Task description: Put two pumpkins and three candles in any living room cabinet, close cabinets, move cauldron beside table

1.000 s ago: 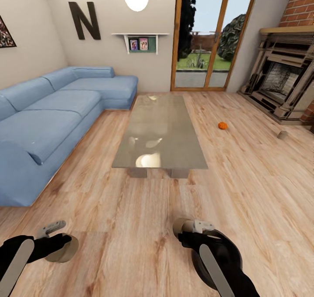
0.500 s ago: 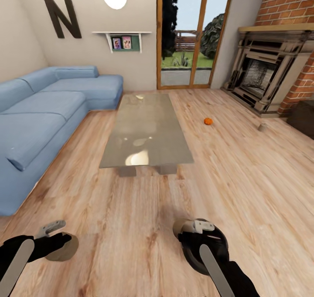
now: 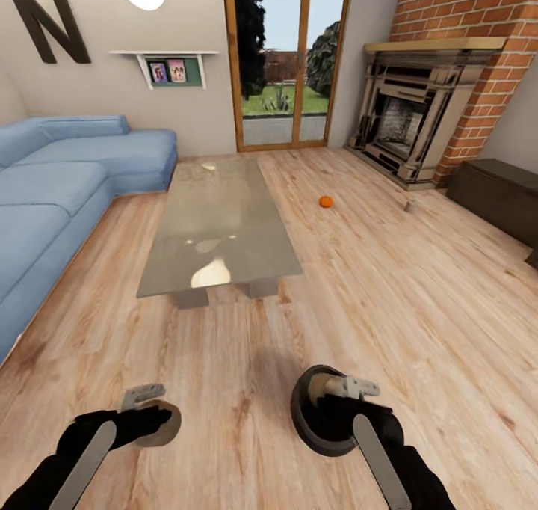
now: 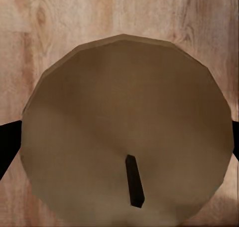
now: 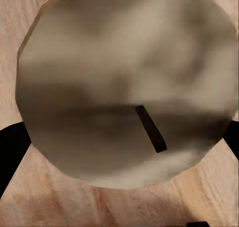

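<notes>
In the head view my left gripper point(image 3: 149, 414) is low over the wood floor, shut on a beige candle point(image 3: 158, 425). The left wrist view shows that candle's point(image 4: 124, 122) round top and dark wick between the black fingers point(image 4: 7, 143). My right gripper point(image 3: 332, 399) is shut on a second candle point(image 3: 320, 390), whose top point(image 5: 124, 82) shows between its fingers point(image 5: 10, 148). A third candle point(image 3: 409, 206) and one orange pumpkin point(image 3: 325, 202) stand on the floor to the right of the glass coffee table point(image 3: 217, 226). The dark-brown cabinet point(image 3: 497, 196) is at the right wall. The cauldron is at my right gripper.
A blue corner sofa point(image 3: 60, 188) runs along the left. A brick fireplace point(image 3: 407, 121) and glass patio doors point(image 3: 288, 69) close the far side. Open wood floor point(image 3: 388, 293) lies between the table and the cabinet.
The camera has swung to the right, so the whole room has slid left and the dark cabinet has come into view. Both grippers still hold their candles.
</notes>
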### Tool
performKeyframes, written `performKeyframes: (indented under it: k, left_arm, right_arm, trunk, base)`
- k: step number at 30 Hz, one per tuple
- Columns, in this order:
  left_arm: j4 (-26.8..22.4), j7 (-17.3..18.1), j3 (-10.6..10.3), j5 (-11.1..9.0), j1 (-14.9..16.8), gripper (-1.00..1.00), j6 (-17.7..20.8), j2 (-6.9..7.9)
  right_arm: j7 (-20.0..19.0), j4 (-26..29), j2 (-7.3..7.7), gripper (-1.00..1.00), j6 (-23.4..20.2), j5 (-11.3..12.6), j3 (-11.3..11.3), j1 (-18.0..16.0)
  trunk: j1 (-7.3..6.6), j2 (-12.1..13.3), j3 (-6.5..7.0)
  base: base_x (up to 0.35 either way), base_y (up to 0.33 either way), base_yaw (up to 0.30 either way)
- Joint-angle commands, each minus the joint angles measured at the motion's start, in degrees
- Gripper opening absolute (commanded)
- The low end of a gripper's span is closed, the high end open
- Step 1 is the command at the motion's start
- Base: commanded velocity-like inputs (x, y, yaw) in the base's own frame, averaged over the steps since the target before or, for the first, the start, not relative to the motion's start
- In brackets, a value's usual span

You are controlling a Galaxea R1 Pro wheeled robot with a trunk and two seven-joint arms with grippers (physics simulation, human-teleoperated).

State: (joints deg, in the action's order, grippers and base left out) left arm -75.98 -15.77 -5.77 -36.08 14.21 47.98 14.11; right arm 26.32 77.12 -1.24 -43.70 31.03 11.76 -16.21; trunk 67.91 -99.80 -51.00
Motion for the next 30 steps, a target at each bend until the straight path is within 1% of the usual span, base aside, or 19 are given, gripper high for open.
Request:
performKeyframes:
  k: [1,2,3,5,6,9,10,12,13,15,17,20,30]
  left_arm:
    - [0.0,-0.6,-0.5,-0.2,0.0,-1.00,-0.1,-0.37]
    - [0.1,-0.6,-0.7,-0.2,0.0,-1.00,-0.3,-0.93]
    - [0.1,-0.7,-0.9,-0.2,0.0,-1.00,-0.7,-1.94]
    - [0.1,-0.8,-1.0,0.1,0.0,-1.00,-1.0,-3.03]
    - [0.1,-1.3,-1.0,0.5,0.1,-1.00,-1.1,-3.46]
    - [0.1,-3.5,-1.0,1.3,0.0,-1.00,-1.2,-3.82]
    - [0.1,-4.2,-1.0,1.4,0.1,-1.00,-1.2,-3.88]
    - [0.1,-4.6,-1.0,1.4,0.1,-1.00,-1.3,-4.11]
    - [0.1,-4.7,-1.0,1.5,0.0,-1.00,-1.4,-4.81]
    - [0.1,-4.8,-1.1,1.6,0.0,-1.00,-1.6,-6.10]
    - [0.2,-5.2,-1.1,2.2,0.1,-1.00,-2.0,-6.58]
    - [0.2,-6.1,-1.1,3.0,0.1,-1.00,-3.1,-6.77]
    - [0.2,-6.4,-1.1,3.3,0.0,-1.00,-3.7,-6.90]
  right_arm:
    - [0.4,-0.1,0.06,-1.00,0.1,1.4,-1.8,0.0]
    - [0.4,-0.4,0.12,-1.00,0.1,1.4,-2.9,0.0]
    - [0.4,-1.1,0.21,-1.00,0.1,1.4,-4.3,0.0]
    - [0.4,-2.2,0.33,-1.00,0.1,1.4,-5.7,0.0]
    - [0.4,-2.7,0.39,-1.00,0.1,1.4,-6.6,0.0]
    - [0.4,-3.0,0.54,-1.00,0.0,1.3,-8.9,0.0]
    - [0.5,-3.1,0.58,-1.00,0.0,1.3,-10.0,0.0]
    - [0.4,-3.1,0.61,-1.00,0.0,1.3,-11.7,0.0]
    - [0.4,-3.1,0.62,-1.00,-0.1,1.3,-12.9,0.0]
    - [0.4,-3.2,0.62,-1.00,-0.1,1.4,-14.2,0.0]
    - [0.4,-3.7,0.63,-1.00,0.0,1.4,-14.7,0.0]
    - [0.5,-4.6,0.63,-1.00,0.0,1.4,-14.9,0.0]
    - [0.5,-5.0,0.63,-1.00,0.0,1.5,-14.9,0.0]
  trunk:
    - [-0.01,0.0,-0.05]
    - [-0.01,0.0,-0.06]
    - [-0.01,0.0,-0.07]
    - [-0.01,0.0,-0.07]
    - [-0.01,0.0,-0.07]
    - [-0.01,0.0,-0.07]
    - [-0.01,0.0,-0.07]
    - [-0.01,0.0,-0.07]
    - [-0.01,0.0,-0.07]
    - [-0.01,0.0,-0.07]
    - [-0.01,0.0,-0.07]
    - [-0.01,0.0,-0.07]
    - [-0.01,0.0,-0.07]
  base:
    - [0.000,0.000,-0.272]
    - [0.000,0.000,-0.273]
    - [0.000,0.000,-0.274]
    - [0.000,0.000,-0.275]
    - [0.000,0.000,-0.276]
    - [0.000,0.000,-0.277]
    - [0.000,0.000,-0.278]
    - [0.000,0.000,-0.278]
    - [0.000,0.000,-0.278]
    - [0.000,0.000,-0.278]
    - [0.000,0.000,-0.278]
    - [0.000,0.000,-0.278]
    - [0.000,0.000,-0.278]
